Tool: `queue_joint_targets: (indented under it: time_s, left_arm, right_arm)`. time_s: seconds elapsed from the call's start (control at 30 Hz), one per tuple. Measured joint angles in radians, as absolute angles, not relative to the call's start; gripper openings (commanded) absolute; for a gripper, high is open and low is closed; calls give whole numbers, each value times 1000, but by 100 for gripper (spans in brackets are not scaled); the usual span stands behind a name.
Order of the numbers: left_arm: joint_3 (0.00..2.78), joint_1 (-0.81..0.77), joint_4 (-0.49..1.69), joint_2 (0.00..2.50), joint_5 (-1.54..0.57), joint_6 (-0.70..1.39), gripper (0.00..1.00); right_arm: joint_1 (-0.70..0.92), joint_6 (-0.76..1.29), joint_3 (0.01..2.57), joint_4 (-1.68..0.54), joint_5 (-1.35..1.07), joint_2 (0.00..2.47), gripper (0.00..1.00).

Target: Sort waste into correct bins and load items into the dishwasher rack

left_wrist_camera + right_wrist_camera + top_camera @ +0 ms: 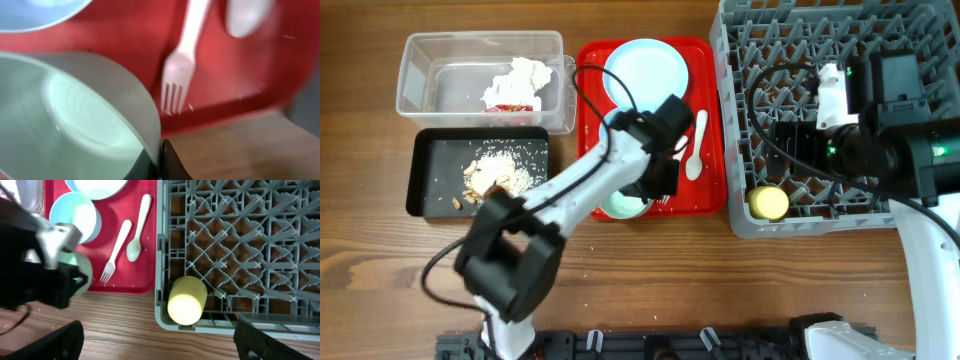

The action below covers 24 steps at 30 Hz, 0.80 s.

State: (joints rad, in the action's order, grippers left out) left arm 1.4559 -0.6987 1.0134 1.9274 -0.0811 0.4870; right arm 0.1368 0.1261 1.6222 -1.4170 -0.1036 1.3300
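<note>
At red tray's (710,190) near-left corner, straddles green bowl's (75,115) rim with left gripper (155,165), about to release the bowl onto the tray. Right of tray, hovers over rack (790,30) with right gripper (160,342) spread wide.

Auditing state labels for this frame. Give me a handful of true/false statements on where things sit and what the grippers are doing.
1. The yellow cup lies inside the grey rack. True.
2. The fork and spoon are in the rack. False: both lie on the red tray.
3. The right gripper is open and empty. True.
4. The tissue is in the black tub. False: it is in the clear tub; the black tub holds rice scraps.
5. The left gripper is on the light blue plate. False: it is at the pale green bowl, on its rim.
</note>
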Motion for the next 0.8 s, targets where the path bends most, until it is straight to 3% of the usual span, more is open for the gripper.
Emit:
queue_joint_targets:
  time_s: [0.03, 0.07, 0.1, 0.2, 0.37, 0.5, 0.57, 0.63, 0.8]
  left_arm:
    - [1456, -701, 1003, 1948, -59, 497, 9]
    - [1456, -700, 997, 1957, -44, 507, 25]
    - [1456, -699, 998, 1958, -30, 517, 34]
    - [1457, -698, 1013, 1956, -23, 534, 54]
    - [1535, -577, 1107, 1793, -26, 537, 59]
    - [1559, -326, 1159, 1560, -16, 537, 60]
    - [1560, -223, 1179, 1529, -12, 537, 60]
    - [1560, -194, 1184, 1531, -12, 537, 61]
    - [1560, -179, 1183, 1531, 8, 537, 63]
  right_arm:
    - [137, 126, 1622, -1412, -104, 1330, 98]
    - [137, 126, 1622, -1407, -104, 1330, 98]
    - [137, 126, 1622, -1398, -104, 1330, 98]
    - [137, 128, 1622, -1331, -133, 1332, 98]
    - [137, 179, 1622, -1181, -257, 1444, 90]
    - [227, 205, 1622, -1105, -331, 1608, 86]
    - [351, 205, 1622, -1105, -336, 1734, 78]
    - [437, 208, 1622, -1113, -320, 1826, 58]
    - [616, 219, 1622, -1086, -238, 2042, 53]
